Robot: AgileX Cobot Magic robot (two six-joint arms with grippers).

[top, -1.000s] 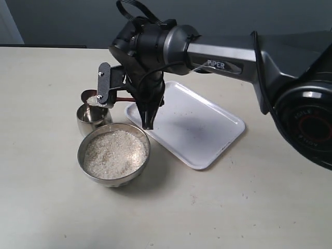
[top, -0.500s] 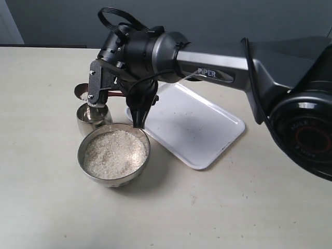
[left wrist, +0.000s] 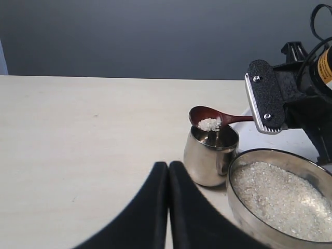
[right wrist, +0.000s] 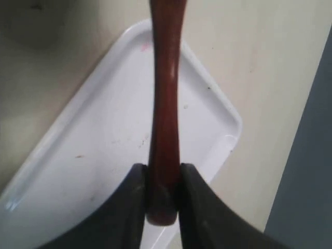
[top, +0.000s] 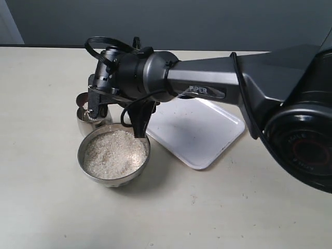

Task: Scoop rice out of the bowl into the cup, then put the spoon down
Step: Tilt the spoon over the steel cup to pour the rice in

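Note:
The dark red-brown spoon (left wrist: 207,115) hangs tilted just above the small steel cup (left wrist: 210,155), with a clump of rice (left wrist: 210,123) at the scoop's lower lip. My right gripper (right wrist: 165,174) is shut on the end of the spoon's handle (right wrist: 165,104); in the exterior view it (top: 98,106) reaches across to the cup (top: 93,123). The wide steel bowl (top: 85,166) of rice (top: 114,153) stands beside the cup, in front of it. My left gripper (left wrist: 168,166) is shut on nothing, high over the table away from the cup.
A white tray (top: 207,135) lies to the right of the bowl, under the right arm's forearm, and also shows bare below the spoon handle in the right wrist view (right wrist: 93,155). The beige table (top: 46,207) spreads to the left and front.
The right arm has swung left and its wrist has rolled. The spoon's scoop has tipped and dropped closer to the cup's mouth. Bowl, cup and tray have not moved.

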